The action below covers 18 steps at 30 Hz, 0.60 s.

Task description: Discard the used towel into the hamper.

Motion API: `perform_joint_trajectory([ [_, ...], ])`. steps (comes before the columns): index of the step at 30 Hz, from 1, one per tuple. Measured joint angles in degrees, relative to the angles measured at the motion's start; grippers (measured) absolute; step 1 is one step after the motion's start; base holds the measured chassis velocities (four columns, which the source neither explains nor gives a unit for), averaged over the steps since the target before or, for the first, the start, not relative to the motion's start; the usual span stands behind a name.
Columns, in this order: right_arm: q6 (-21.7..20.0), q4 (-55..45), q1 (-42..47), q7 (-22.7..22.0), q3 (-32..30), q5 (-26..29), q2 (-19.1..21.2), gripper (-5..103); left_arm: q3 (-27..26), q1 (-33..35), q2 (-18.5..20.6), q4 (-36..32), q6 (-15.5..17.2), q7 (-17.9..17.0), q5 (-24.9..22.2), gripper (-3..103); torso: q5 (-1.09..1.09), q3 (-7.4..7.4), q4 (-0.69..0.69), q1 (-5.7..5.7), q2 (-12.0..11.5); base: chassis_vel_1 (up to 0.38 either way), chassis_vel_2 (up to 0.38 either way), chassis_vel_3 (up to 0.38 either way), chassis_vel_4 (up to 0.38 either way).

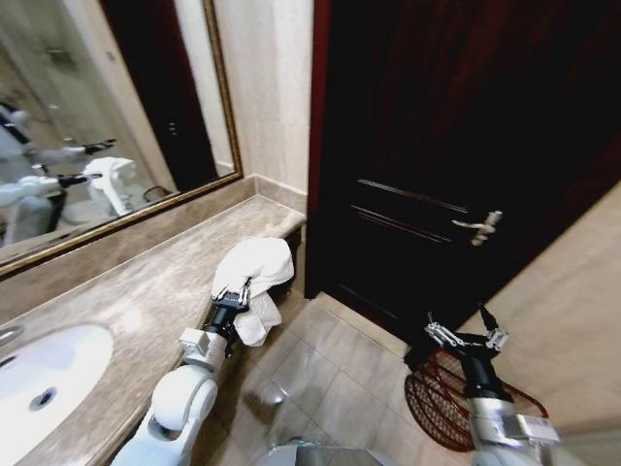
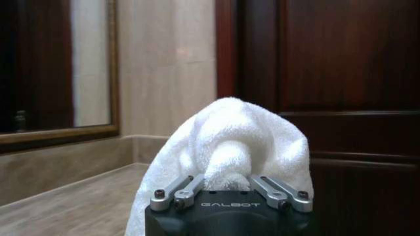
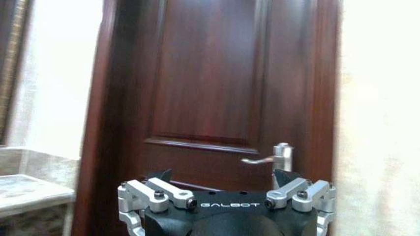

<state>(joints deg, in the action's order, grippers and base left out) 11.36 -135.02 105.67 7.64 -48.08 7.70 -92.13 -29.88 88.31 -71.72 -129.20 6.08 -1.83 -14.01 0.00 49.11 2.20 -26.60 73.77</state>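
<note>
In the left pincer (image 1: 236, 291), a white (bunched, drooping) towel (image 1: 254, 267).

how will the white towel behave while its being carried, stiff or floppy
Probably floppy: the towel droops in folds around the left hand, a flap hanging below. Likely light, since it bunches loosely in the shut fingers. Its fluffy pile should resist slipping, but the hanging end could swing or snag on the way to the hamper.
</note>
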Motion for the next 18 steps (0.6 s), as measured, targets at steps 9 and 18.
perform_joint_trajectory([
  [9, -0.85, -0.79, 0.01, -0.71, 0.05, 0.41, 0.0, 100, 0.07, -0.11, 0.14, 0.58, -0.21, 1.03, -0.28, 15, 0.0, -0.01, 0.0, 0.01, 0.0, -0.119, -0.133, -0.131, -0.122],
  [18, -1.03, -0.85, 0.06, -0.8, -0.11, 0.54, 0.0, 100, 0.1, -0.05, 0.11, 1.59, -0.86, 1.75, -0.43, 15, 0.0, -0.01, 0.0, 0.01, 0.0, -0.117, -0.123, -0.123, -0.133],
])
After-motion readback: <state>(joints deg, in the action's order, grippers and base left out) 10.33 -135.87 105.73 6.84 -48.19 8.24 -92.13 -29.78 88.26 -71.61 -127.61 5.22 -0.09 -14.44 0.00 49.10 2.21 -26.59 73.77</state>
